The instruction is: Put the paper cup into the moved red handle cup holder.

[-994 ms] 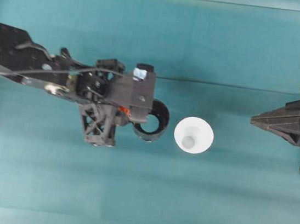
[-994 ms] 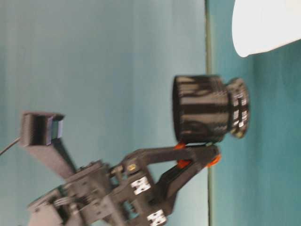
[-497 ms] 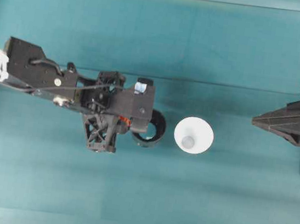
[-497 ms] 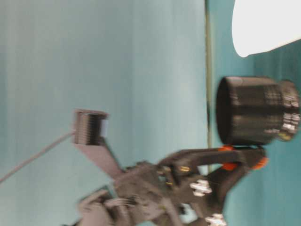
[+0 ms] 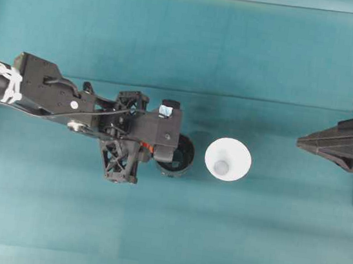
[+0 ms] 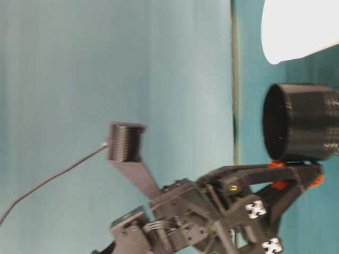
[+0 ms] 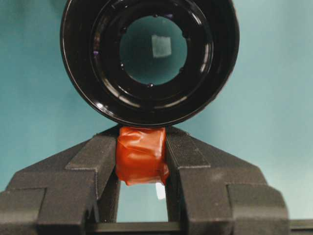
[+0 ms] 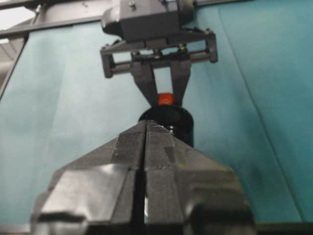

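Holder position: your left claw (image 7: 142,156) is clamped on the red-orange handle of the red handle cup holder (image 5: 178,155), mouth up, at or just above the table (image 5: 150,233). Paper cup (image 5: 227,159) stands upright just beside it, on the right-arm side. Right claw (image 5: 305,143), fingers pressed together and empty, sits well apart from the cup but faces it; judged the arm to fetch it.

My left gripper (image 5: 155,147) hides the near side of the red handle cup holder (image 5: 182,157) from overhead. My closed right gripper (image 8: 145,128) blocks most of it beyond. The paper cup (image 6: 302,29) is cut off at the frame's edge.
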Robot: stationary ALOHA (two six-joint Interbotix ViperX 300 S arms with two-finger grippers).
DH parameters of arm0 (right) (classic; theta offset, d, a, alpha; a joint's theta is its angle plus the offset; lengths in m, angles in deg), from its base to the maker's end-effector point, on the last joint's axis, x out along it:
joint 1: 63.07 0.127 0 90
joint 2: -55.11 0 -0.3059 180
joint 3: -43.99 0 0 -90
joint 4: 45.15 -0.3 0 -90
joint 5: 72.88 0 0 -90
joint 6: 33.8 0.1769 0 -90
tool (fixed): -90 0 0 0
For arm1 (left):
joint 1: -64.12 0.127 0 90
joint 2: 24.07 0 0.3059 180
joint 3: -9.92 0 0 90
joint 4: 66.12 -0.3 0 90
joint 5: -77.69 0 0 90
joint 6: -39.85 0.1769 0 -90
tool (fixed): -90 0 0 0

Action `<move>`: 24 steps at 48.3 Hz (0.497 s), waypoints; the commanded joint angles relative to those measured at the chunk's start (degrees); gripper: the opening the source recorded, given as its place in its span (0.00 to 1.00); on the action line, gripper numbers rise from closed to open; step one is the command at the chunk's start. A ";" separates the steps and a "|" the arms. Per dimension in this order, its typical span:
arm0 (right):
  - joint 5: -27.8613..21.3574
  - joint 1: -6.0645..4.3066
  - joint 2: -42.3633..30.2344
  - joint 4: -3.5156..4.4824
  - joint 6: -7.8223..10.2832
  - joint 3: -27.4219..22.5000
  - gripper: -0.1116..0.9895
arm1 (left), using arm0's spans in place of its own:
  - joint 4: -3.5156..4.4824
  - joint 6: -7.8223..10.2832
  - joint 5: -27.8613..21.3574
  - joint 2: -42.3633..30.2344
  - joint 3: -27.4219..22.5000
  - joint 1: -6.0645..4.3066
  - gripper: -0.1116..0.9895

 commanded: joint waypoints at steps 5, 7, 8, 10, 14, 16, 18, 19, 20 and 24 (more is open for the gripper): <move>0.18 -0.09 -0.35 -0.18 0.53 -1.05 0.00 | -0.09 0.00 1.23 -0.44 -0.18 -0.09 0.34; 0.18 -0.09 -0.35 -0.18 0.53 -1.05 0.00 | -0.18 0.00 1.41 -0.53 -0.18 -0.09 0.34; 0.18 -0.09 -0.26 -0.18 0.53 -1.05 0.00 | -0.18 0.00 1.49 -0.62 -0.18 -0.09 0.34; 0.18 -0.09 -0.26 -0.18 0.53 -0.97 0.00 | -0.18 -0.09 1.58 -0.79 -0.18 -0.09 0.34; 0.18 -0.09 -0.35 -0.18 0.53 -0.97 0.00 | -0.18 -0.09 1.49 -0.97 -0.26 -0.09 0.34; 0.18 -0.09 -0.35 -0.18 0.53 -0.97 0.00 | -0.18 -0.09 1.58 -1.05 -0.18 -0.09 0.34; 0.18 -0.09 -0.35 -0.18 0.53 -0.88 0.00 | -0.18 -0.09 1.58 -1.23 -0.18 -0.09 0.34; 0.18 -0.09 -0.35 -0.18 0.53 -0.88 0.00 | -0.18 -0.09 1.58 -1.23 -0.18 -0.09 0.34; 0.18 -0.09 -0.35 -0.18 0.53 -0.88 0.00 | -0.18 -0.09 1.58 -1.23 -0.26 -0.09 0.34; 0.18 -0.09 -0.35 -0.18 0.53 -0.79 0.00 | -0.18 -0.09 1.58 -1.32 -0.44 -0.09 0.34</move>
